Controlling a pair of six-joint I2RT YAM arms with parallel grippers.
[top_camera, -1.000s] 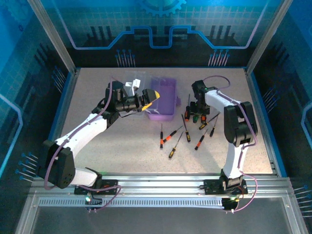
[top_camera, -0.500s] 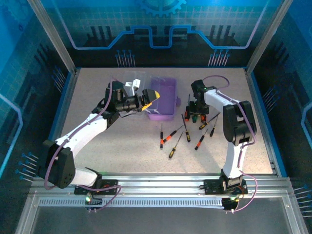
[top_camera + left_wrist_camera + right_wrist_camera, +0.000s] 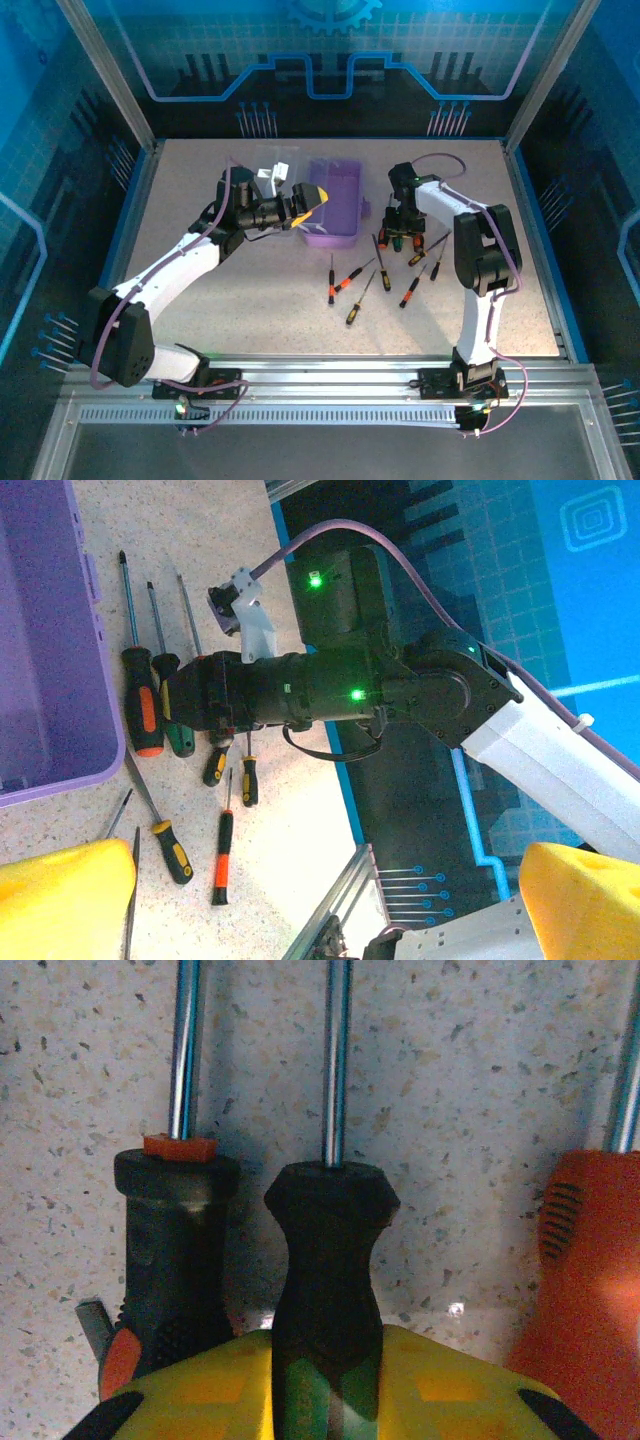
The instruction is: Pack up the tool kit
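The purple case (image 3: 338, 190) sits open toward the far middle of the speckled table (image 3: 480, 180), its clear lid (image 3: 275, 160) folded back on the case's left side. From where I stand the tools are all still outside it. A scatter of thin-shafted screwdrivers (image 3: 349, 279) with black-and-orange or black-and-yellow handles lies on the table nearer than the case and to its right, some with tips almost at its front wall, and a tighter bunch lies just off the case's right wall. The right gripper (image 3: 397, 236) is down in that bunch beside the case. Its own camera shows its yellow pads (image 3: 440, 1390) set against both sides of a green-and-black screwdriver (image 3: 328, 1250) handle, the claw still closing on it. The shaft runs straight ahead along the table. Lying alongside it on one side is a dark-handled driver (image 3: 175, 1250) with an orange collar, and on the other an orange-handled driver (image 3: 580, 1260). Over at the case's left wall the left gripper (image 3: 312, 200) hangs with its yellow fingers (image 3: 60, 895) spread wide apart and nothing between them. Its camera looks across the purple tub (image 3: 40, 630) toward the right arm bent over the bunch of drivers.
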